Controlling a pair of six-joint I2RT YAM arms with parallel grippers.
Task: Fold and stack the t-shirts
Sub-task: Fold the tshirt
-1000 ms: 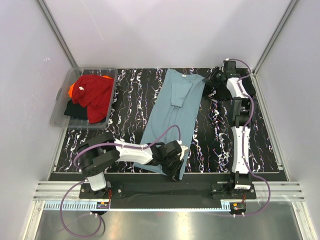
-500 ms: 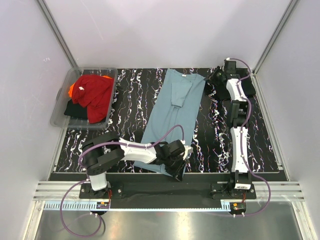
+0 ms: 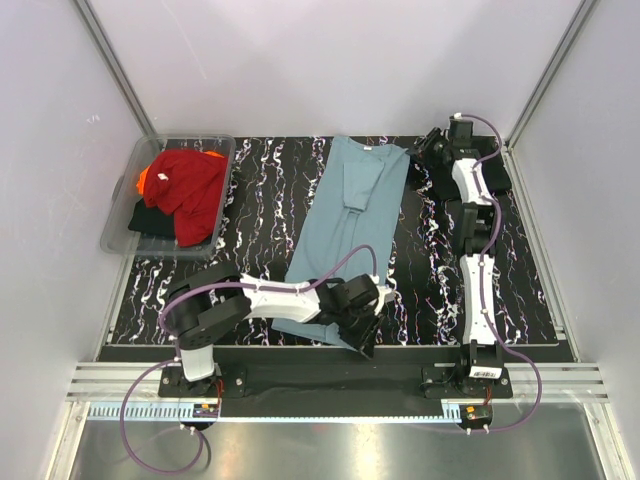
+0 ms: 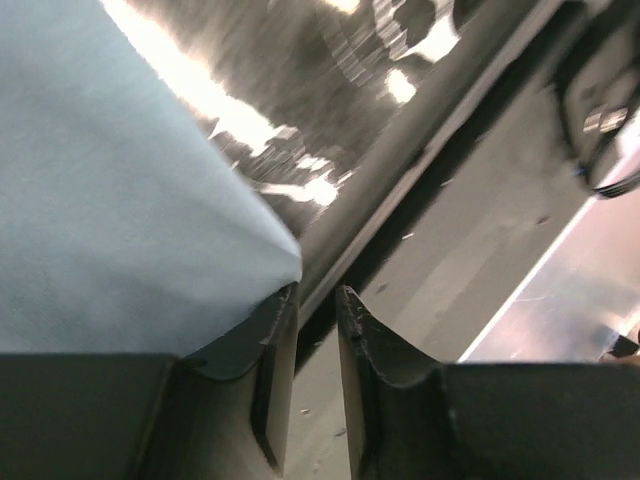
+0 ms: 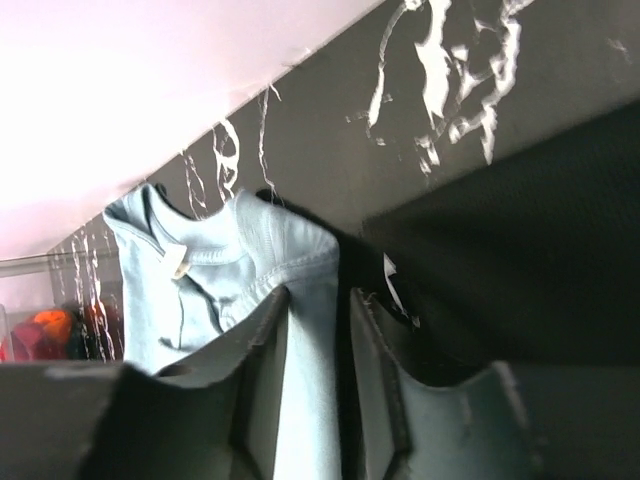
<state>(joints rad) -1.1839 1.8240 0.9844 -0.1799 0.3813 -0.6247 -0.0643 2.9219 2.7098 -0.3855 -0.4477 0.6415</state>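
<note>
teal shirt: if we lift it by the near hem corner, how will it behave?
Probably floppy: the teal shirt lies flat, one sleeve folded over its body, so a lifted corner should drape and trail. Likely light: the thin edge by the left fingers looks limp. It may drag rather than slide cleanly on the marbled mat.

Black shirt (image 3: 148, 219) half under red shirt (image 3: 190, 185)

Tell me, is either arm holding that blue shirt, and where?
No, neither is. The right gripper straddles the dusty teal-blue fabric t-shirt at its shoulder; the left gripper sits beside its hem corner, jaws empty.
</note>
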